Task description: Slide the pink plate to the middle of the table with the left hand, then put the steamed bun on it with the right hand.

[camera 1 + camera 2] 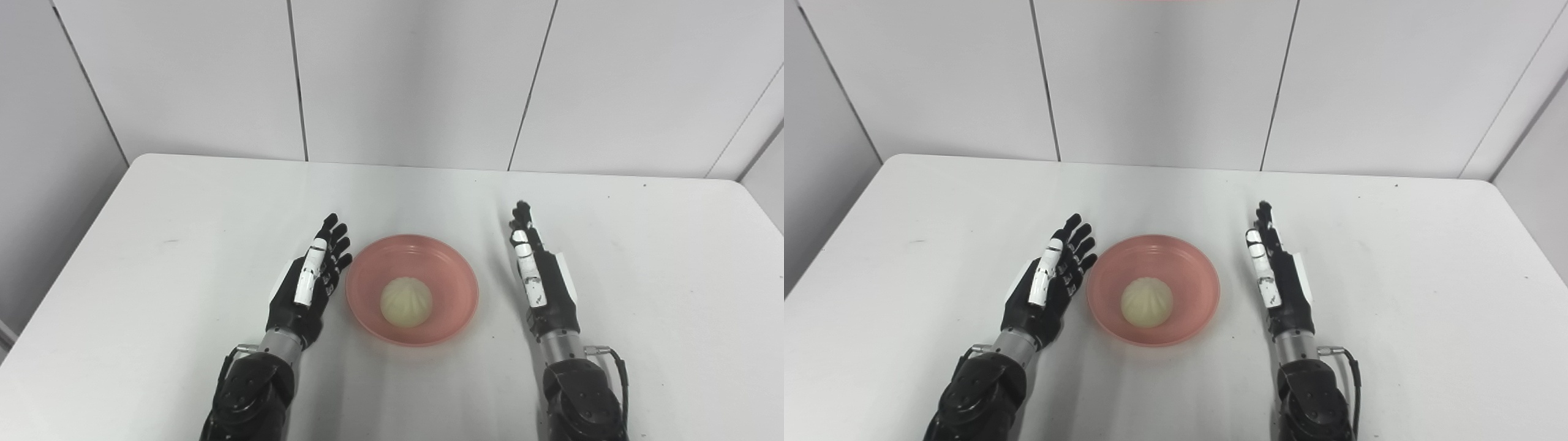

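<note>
A pink plate (pixel 447 269) lies near the middle of the white table, toward the front. A pale steamed bun (pixel 406 301) sits inside it, slightly left of its centre and toward the near side. My left hand (pixel 309 282) rests just left of the plate with fingers stretched out and apart, holding nothing; its fingertips are close to the plate's rim. My right hand (pixel 539 275) stands on edge a short gap to the right of the plate, fingers straight and empty.
The white table (pixel 184 214) spreads wide on both sides and behind the plate. Grey wall panels (pixel 404 79) stand behind its far edge. Nothing else lies on the tabletop.
</note>
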`<act>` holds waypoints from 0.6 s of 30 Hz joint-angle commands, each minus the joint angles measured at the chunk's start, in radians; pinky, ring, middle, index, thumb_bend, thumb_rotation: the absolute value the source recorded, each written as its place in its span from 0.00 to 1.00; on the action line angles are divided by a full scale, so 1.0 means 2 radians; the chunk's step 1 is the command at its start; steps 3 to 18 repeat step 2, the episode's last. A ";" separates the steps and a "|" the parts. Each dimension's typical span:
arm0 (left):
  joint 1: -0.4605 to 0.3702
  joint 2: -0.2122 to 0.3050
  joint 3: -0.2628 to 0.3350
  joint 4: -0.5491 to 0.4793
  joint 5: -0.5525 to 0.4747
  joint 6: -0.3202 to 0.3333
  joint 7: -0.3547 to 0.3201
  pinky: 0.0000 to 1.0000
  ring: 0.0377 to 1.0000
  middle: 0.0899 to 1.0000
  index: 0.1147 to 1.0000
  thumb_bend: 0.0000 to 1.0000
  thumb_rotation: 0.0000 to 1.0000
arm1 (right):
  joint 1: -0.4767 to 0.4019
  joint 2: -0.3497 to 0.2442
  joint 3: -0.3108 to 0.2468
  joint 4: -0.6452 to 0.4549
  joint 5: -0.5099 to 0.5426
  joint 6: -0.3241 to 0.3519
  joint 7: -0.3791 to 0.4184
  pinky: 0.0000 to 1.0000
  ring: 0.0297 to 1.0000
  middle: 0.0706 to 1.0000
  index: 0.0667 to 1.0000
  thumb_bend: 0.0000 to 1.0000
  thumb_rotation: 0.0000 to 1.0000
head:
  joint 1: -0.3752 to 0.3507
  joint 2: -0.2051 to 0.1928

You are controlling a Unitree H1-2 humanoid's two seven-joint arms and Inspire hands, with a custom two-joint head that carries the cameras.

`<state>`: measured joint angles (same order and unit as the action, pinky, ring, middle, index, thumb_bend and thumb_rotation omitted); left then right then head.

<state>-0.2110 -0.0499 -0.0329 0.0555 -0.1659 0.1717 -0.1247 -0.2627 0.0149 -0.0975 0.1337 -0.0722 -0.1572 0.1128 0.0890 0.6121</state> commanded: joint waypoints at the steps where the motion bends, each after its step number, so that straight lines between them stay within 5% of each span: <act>1: 0.010 0.002 0.002 0.003 0.009 -0.002 0.009 1.00 1.00 1.00 1.00 0.40 1.00 | -0.013 -0.003 0.007 -0.015 0.016 -0.010 -0.002 1.00 1.00 1.00 1.00 0.39 1.00 | 0.001 -0.002; 18: 0.013 0.003 0.001 0.001 0.011 -0.002 0.009 1.00 1.00 1.00 1.00 0.40 1.00 | -0.010 -0.004 0.010 -0.019 0.019 -0.005 0.000 1.00 1.00 1.00 1.00 0.37 1.00 | 0.002 -0.003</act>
